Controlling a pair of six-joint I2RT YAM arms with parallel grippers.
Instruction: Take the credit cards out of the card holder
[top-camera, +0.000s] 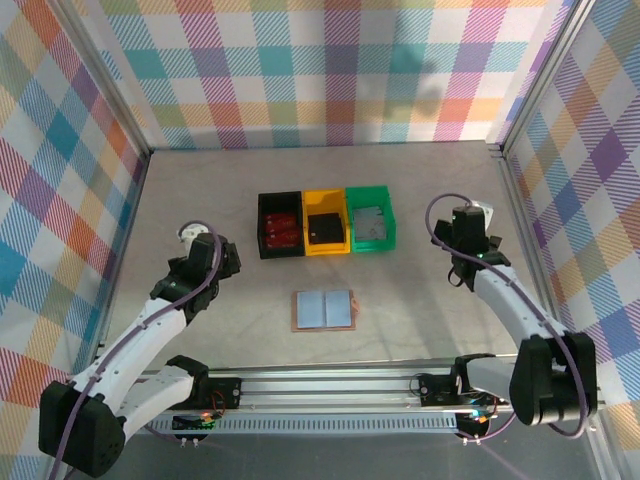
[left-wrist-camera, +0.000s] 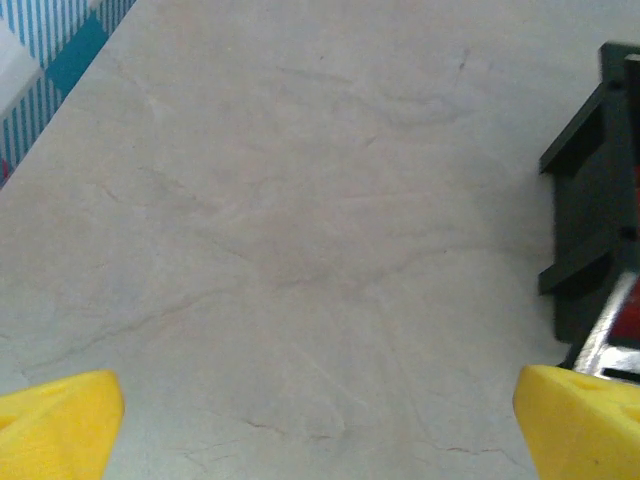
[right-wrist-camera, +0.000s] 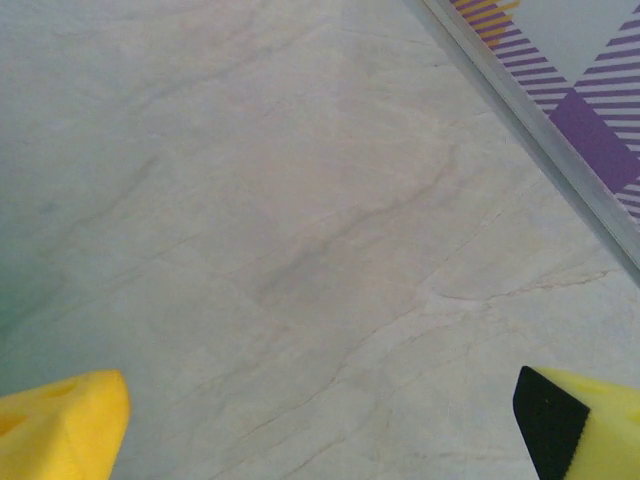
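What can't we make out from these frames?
- Card holder, top view: too small to see whether cards sit in its pockets.
- Black bin, left wrist view: cut off by the right edge, contents blurred.
- Yellow bin and green bin, top view: items inside too small to identify.

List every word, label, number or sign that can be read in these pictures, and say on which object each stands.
No readable text in any view.
On the open tan leather card holder with pale blue pockets: no print visible.
In the black plastic bin, yellow plastic bin and green plastic bin: contents too small to read.
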